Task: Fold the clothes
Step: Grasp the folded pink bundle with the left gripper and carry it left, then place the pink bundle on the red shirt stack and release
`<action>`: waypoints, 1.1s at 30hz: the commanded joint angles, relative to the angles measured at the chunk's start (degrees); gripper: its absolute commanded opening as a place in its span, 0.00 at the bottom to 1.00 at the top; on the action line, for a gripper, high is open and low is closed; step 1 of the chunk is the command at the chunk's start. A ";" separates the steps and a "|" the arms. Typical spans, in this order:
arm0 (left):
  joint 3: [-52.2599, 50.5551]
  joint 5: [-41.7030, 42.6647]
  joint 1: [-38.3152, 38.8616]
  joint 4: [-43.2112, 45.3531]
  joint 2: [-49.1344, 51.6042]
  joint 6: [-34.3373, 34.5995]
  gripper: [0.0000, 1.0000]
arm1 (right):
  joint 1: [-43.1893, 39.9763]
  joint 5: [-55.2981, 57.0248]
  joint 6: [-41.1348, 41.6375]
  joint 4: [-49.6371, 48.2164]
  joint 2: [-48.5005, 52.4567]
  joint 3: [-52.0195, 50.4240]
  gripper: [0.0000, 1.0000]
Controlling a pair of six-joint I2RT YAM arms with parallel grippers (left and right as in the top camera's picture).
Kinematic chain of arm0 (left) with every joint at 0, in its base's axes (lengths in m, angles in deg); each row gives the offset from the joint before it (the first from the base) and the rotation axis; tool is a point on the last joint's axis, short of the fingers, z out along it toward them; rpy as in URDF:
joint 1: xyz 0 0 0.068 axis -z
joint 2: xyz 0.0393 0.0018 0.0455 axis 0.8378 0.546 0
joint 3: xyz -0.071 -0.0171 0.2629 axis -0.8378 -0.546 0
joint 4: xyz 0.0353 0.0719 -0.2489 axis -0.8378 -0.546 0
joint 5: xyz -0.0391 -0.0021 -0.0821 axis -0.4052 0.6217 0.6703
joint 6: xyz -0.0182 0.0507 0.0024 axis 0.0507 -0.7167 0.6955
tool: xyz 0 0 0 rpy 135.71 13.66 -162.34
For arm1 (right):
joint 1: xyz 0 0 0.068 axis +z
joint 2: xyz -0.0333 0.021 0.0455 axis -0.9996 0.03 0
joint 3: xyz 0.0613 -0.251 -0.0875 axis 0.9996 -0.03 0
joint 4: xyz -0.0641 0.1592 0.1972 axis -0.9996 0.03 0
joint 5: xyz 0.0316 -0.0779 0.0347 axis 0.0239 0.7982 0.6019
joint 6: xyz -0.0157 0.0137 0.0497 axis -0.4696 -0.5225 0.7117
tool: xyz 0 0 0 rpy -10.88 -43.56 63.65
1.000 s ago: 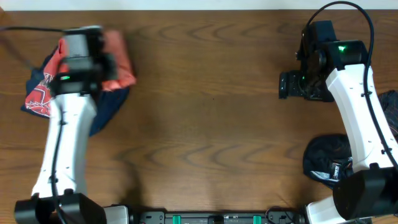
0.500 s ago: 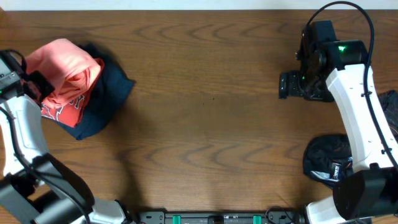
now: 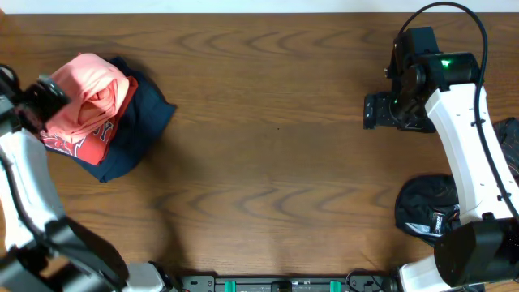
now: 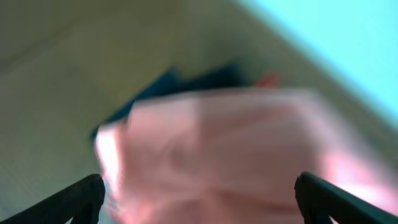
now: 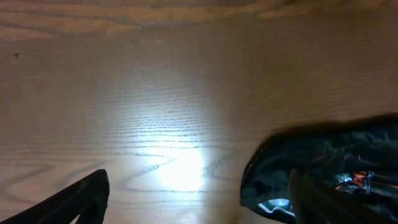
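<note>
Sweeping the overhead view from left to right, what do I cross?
left gripper → salmon-pink T-shirt → navy garment → bare table → right gripper → lower black garment → black garment at the right edge. The red shirt lies under the pink one, so it is left out.

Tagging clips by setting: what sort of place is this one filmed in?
Probably a robotics lab bench rather than a home: a bare wooden table, two white robot arms based at its near edge, and heaped garments like the salmon-pink T-shirt staged for handling.
</note>
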 commanded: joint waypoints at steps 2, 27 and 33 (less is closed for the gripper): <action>2.64 15.56 1.14 4.79 -4.55 2.40 0.99 | -0.55 0.59 -0.85 -0.61 -0.04 0.52 0.90; 1.14 23.78 8.41 -22.88 14.71 6.43 0.26 | -0.63 0.42 -0.85 -0.96 -0.04 0.52 0.89; 2.73 29.92 7.80 -22.73 9.75 3.58 0.54 | -0.66 1.11 -0.90 -0.63 -0.04 0.52 0.90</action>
